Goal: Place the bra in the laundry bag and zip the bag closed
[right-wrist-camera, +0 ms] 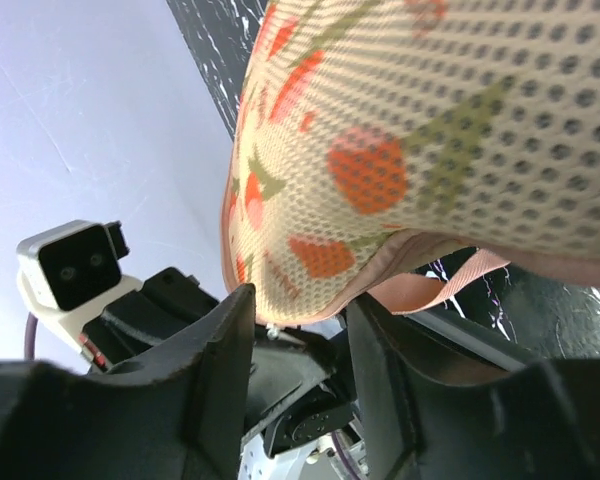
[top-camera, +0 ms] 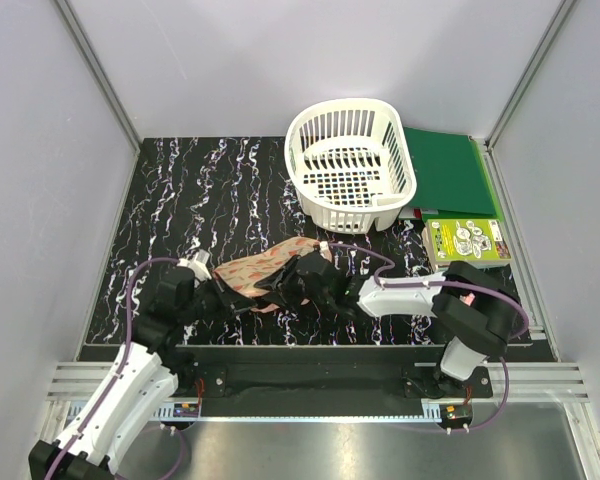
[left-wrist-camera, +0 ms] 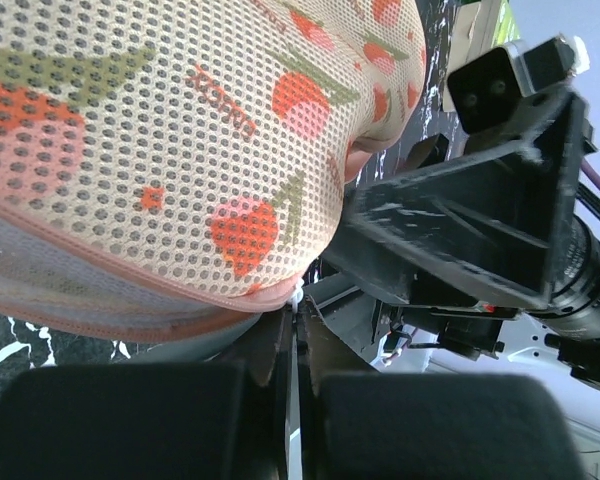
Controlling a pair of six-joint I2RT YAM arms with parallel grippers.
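Note:
The laundry bag (top-camera: 265, 268), peach mesh with a red and green print, is between my two grippers over the black marbled table. My left gripper (top-camera: 242, 300) is shut on the small white zipper pull (left-wrist-camera: 301, 291) at the bag's pink trim; the bag (left-wrist-camera: 160, 150) fills the left wrist view above my left gripper (left-wrist-camera: 298, 322). My right gripper (top-camera: 305, 283) has the bag's end (right-wrist-camera: 430, 130) between its fingers, which stand apart and are still closing on it, as the right wrist view of the gripper (right-wrist-camera: 300, 310) shows. A pink loop (right-wrist-camera: 450, 285) hangs by it. I see no bra in any view.
A white slotted basket (top-camera: 350, 165) stands at the back right. Green folders (top-camera: 450, 170) and a printed booklet (top-camera: 467, 240) lie to its right. Grey walls close the table on three sides. The two grippers are very close together.

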